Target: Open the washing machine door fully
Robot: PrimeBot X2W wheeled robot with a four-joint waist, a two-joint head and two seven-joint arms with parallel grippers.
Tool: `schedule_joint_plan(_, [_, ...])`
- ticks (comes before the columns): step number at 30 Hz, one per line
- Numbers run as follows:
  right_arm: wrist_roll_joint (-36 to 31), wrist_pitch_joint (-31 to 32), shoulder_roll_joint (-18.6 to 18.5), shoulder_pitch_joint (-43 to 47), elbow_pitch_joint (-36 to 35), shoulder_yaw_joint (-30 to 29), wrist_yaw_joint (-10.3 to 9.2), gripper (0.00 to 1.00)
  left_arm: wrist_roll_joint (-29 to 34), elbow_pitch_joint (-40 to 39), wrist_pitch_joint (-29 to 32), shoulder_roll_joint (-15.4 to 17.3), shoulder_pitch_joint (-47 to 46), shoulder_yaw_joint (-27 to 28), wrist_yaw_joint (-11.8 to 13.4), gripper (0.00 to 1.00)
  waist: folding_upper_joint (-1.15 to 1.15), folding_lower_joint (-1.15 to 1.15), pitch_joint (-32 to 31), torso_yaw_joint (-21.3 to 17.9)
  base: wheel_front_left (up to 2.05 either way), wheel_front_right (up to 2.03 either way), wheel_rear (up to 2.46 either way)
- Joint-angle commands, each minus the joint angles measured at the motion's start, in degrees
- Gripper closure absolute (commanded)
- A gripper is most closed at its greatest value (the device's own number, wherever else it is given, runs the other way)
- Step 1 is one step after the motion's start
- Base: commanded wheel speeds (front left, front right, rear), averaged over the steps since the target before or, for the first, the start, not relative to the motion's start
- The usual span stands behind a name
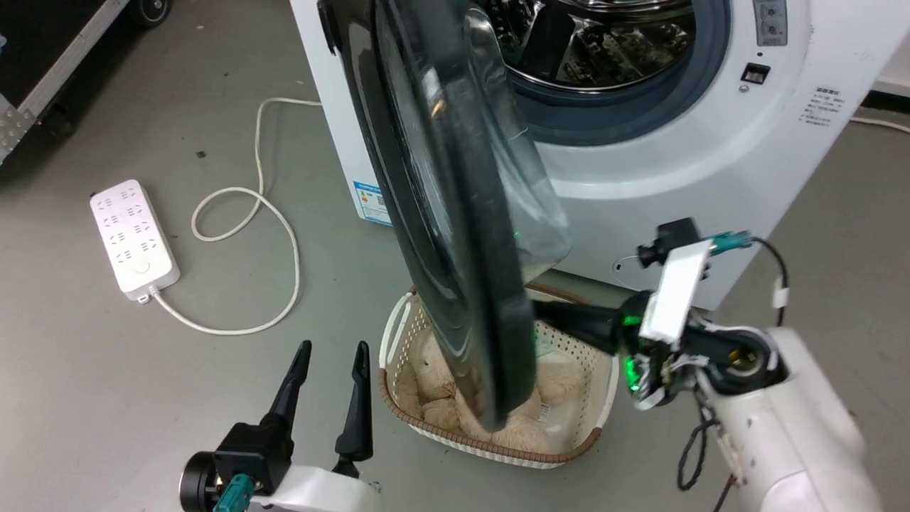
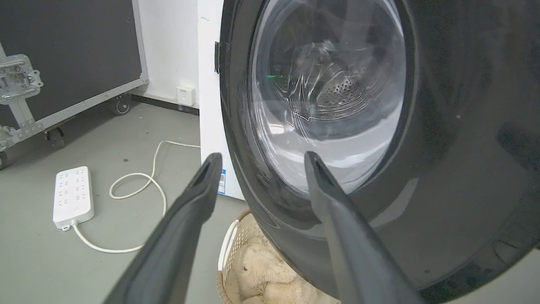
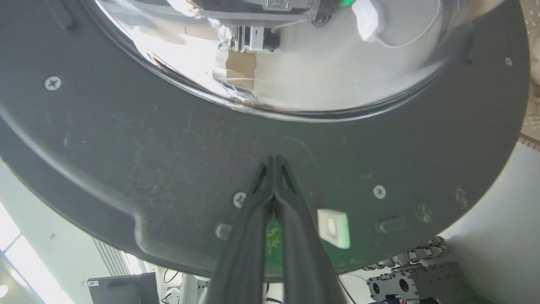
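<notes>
Behind the door [image 1: 441,213], we push squarely outward with the closed right gripper [image 3: 275,160]; the left gripper [image 1: 333,347] stands open.

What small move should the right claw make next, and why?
Probably push the right claw against the inner face of the washing machine door, swinging it to the robot's left: its shut tips seem to touch that face, and the door stands only partly open.
</notes>
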Motion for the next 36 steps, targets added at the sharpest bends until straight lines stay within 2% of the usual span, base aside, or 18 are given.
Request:
schedule_joint_plan(1, [0.8, -0.9, 0.3, 1.3, -0.7, 1.4, 0.37, 1.0, -0.2, 0.3, -0.3, 0.0, 0.8, -0.2, -0.3, 0.0, 0.0, 0.01, -0.1, 0.2, 0.0, 0.0, 0.0])
schedule_joint_plan(7, [3.2, -4.2, 0.3, 2.4, -1.5, 5.9, 0.37, 1.0, -0.5, 1.4, -0.3, 0.0, 0.9, -1.0, -1.9, 0.0, 0.0, 0.01, -0.3, 0.4, 0.0, 0.0, 0.0])
schedule_joint_plan(10, [2.2, -6.2, 0.3, 2.4, -1.7, 6.5, 0.37, 1.0, -0.7, 1.7, -0.3, 0.0, 0.8, -1.1, -2.3, 0.0, 0.0, 0.01, -0.3, 0.0, 0.0, 0.0, 0.0])
schedule_joint_plan(11, [1.6, -7.4, 0.2, 2.4, -1.9, 6.1, 0.37, 0.56, -0.7, 1.8, -0.3, 0.0, 0.8, -1.1, -2.3, 0.0, 0.0, 0.01, -0.4, -0.3, 0.0, 0.0, 0.0])
schedule_joint_plan(12, [0.9, -8.7, 0.0, 2.5, -2.2, 5.6, 0.37, 0.0, -0.7, 2.0, -0.3, 0.0, 0.8, -1.1, -2.4, 0.0, 0.0, 0.01, -0.7, -0.5, 0.0, 0.0, 0.0])
schedule_joint_plan(17, [-5.7, -17.6, -3.7, 4.4, -8.0, 3.1, 0.37, 0.0, -0.5, 2.6, -0.3, 0.0, 0.7, -0.3, -2.9, 0.0, 0.0, 0.01, -2.1, -2.4, 0.0, 0.0, 0.0])
schedule_joint_plan(21, [-15.5, -30.2, -8.0, 8.1, -16.6, 1.3, 0.37, 0.0, -0.8, 3.8, -0.3, 0.1, 0.6, 1.1, -3.5, 0.0, 0.0, 0.01, -3.8, -4.5, 0.0, 0.0, 0.0])
schedule_joint_plan(22, [-15.5, -30.2, -8.0, 8.1, -16.6, 1.3, 0.37, 0.0, -0.8, 3.8, -0.3, 0.1, 0.6, 1.1, -3.5, 0.0, 0.0, 0.01, -3.8, -4.5, 0.0, 0.0, 0.0])
schedule_joint_plan(23, [-23.6, -37.4, -11.1, 10.7, -20.3, 2.1, 0.37, 0.0, -1.3, 4.1, -0.3, 0.1, 0.5, 2.2, -3.7, 0.0, 0.0, 0.01, -4.7, -5.6, 0.0, 0.0, 0.0])
schedule_joint_plan(26, [-33.9, -46.6, -14.2, 15.2, -23.5, 2.0, 0.37, 0.0, -1.4, 4.3, -0.3, 0.1, 0.6, 3.2, -3.9, 0.0, 0.0, 0.01, -5.9, -7.0, 0.0, 0.0, 0.0])
schedule_joint_plan(27, [-33.9, -46.6, -14.2, 15.2, -23.5, 2.0, 0.37, 0.0, -1.4, 4.3, -0.3, 0.1, 0.6, 3.2, -3.9, 0.0, 0.0, 0.01, -5.9, -7.0, 0.0, 0.0, 0.0])
schedule_joint_plan(28, [-41.0, -51.8, -15.6, 18.1, -24.9, 1.2, 0.37, 0.0, -1.5, 4.5, -0.3, 0.3, 0.8, 4.0, -4.1, 0.0, 0.0, 0.01, -6.6, -8.0, 0.0, 0.0, 0.0])
schedule_joint_plan(29, [-41.0, -51.8, -15.6, 18.1, -24.9, 1.2, 0.37, 0.0, -1.5, 4.5, -0.3, 0.3, 0.8, 4.0, -4.1, 0.0, 0.0, 0.01, -6.6, -8.0, 0.0, 0.0, 0.0])
schedule_joint_plan(33, [-54.9, -58.5, -15.9, 23.4, -27.2, -1.5, 0.37, 0.0, -1.9, 4.8, -0.3, 0.7, 1.4, 5.6, -4.5, 0.0, 0.0, 0.01, -7.6, -9.9, 0.0, 0.0, 0.0])
schedule_joint_plan(36, [-63.2, -61.1, -13.4, 27.4, -29.2, -5.3, 0.37, 0.0, -1.9, 5.1, -0.3, 0.9, 1.9, 6.4, -4.9, 0.0, 0.0, 0.01, -8.1, -10.9, 0.0, 0.0, 0.0])
